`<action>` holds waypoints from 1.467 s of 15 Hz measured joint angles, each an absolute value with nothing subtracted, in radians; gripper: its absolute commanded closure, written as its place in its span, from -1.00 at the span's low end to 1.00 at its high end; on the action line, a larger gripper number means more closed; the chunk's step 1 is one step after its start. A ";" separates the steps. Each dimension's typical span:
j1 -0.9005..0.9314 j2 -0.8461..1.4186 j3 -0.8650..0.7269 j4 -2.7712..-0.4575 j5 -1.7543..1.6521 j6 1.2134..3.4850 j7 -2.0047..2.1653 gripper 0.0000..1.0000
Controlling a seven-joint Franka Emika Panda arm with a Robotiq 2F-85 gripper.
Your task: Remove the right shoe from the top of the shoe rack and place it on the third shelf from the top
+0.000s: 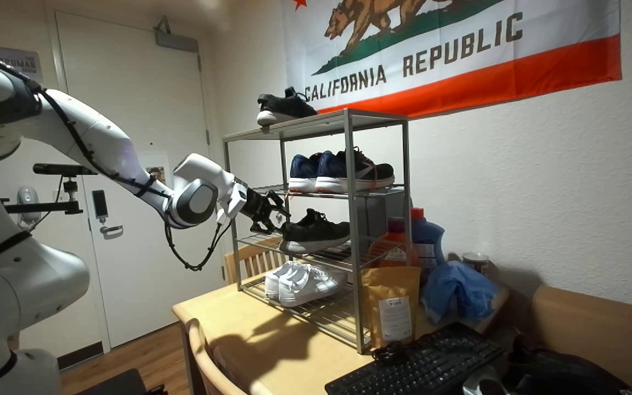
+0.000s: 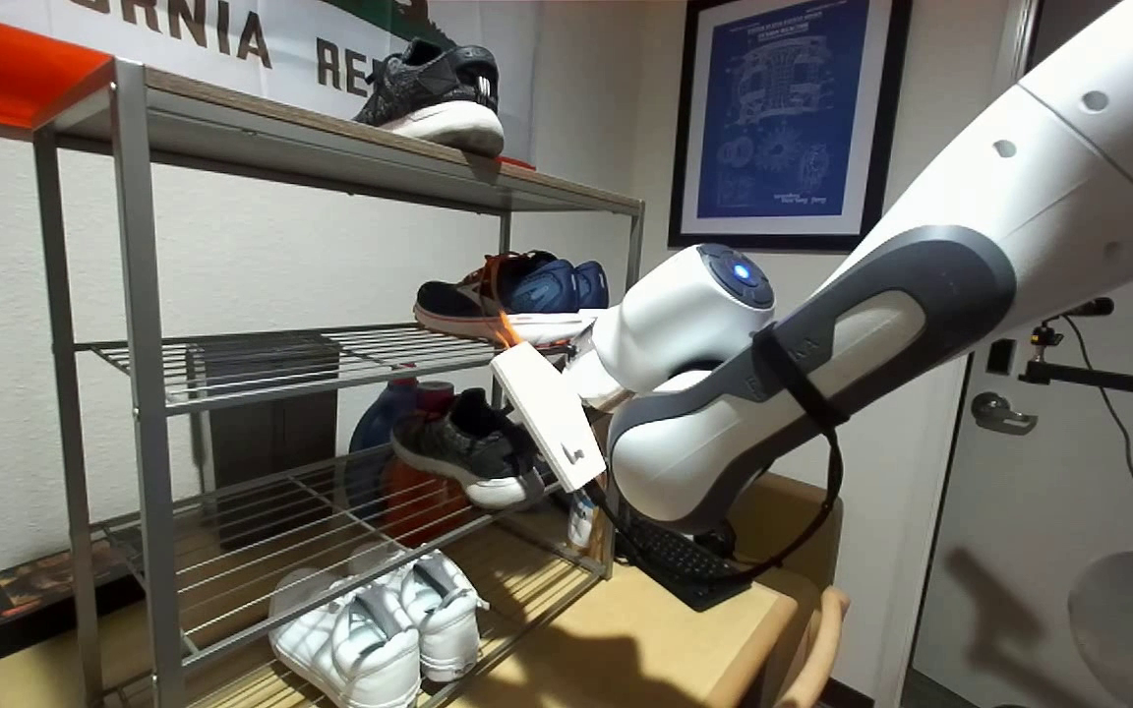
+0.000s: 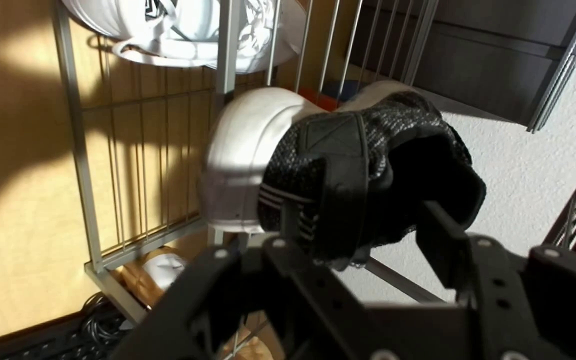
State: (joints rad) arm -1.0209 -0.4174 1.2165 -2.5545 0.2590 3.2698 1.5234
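Standing mid-frame, presumably for easy reach, the rack (image 1: 353,219) has a flag (image 1: 453,60) behind it, upper right, lettered CALIFORNIA REPUBLIC. On the third shelf (image 2: 252,630), frame centre, is the shoe (image 1: 316,233), heel outward, probably so the gripper (image 1: 278,220), jaws apart at it, can back off. Stripes (image 3: 274,194) mark the heel.

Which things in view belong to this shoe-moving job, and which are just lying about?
Part of the job: gripper, black sneaker in front of it, shoe rack, third shelf.

Just lying about: matching sneaker on top, dark blue shoes, white shoes, keyboard, brown pouch, blue plastic bag.
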 measured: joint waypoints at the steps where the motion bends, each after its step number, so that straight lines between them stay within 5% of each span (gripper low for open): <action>1: -1.017 -0.417 1.215 -2.555 0.259 3.270 1.523 -0.98; 7: -0.913 -0.411 1.128 -2.571 0.259 3.249 1.522 -1.00; 17: -0.372 -0.555 0.647 -2.695 0.280 3.017 1.513 -1.00; 22: -0.247 -0.709 0.508 -2.732 0.223 2.884 1.517 -1.00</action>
